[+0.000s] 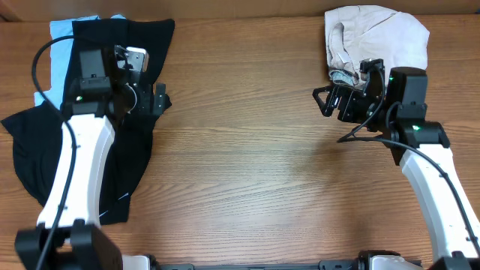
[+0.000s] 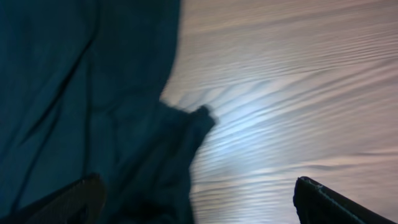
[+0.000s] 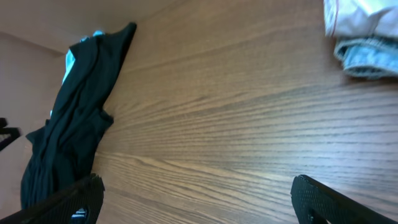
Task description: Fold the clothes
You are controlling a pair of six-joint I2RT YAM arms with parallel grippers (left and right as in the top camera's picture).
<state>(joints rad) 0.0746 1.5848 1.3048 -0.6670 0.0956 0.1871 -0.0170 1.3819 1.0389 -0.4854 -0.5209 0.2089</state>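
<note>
The clothes lie in two places. Black fabric (image 1: pixel 30 150) spreads over the left of the table, on top of a light blue shirt (image 1: pixel 64 30), and a beige bundle (image 1: pixel 375 34) sits at the back right. My left gripper (image 1: pixel 160 100) hovers open at the black fabric's right edge. In the left wrist view, this gripper (image 2: pixel 196 202) has one finger over the dark cloth (image 2: pixel 81 93) and the other over bare wood, with nothing between them. My right gripper (image 1: pixel 322 101) stands open over bare table just left of the beige bundle (image 3: pixel 360 18), also holding nothing (image 3: pixel 196 199).
The wooden table (image 1: pixel 247 165) runs bare between the two arms. A bit of faded blue fabric (image 3: pixel 367 59) sticks out under the beige bundle. The black pile (image 3: pixel 68 124) lies far across the table in the right wrist view.
</note>
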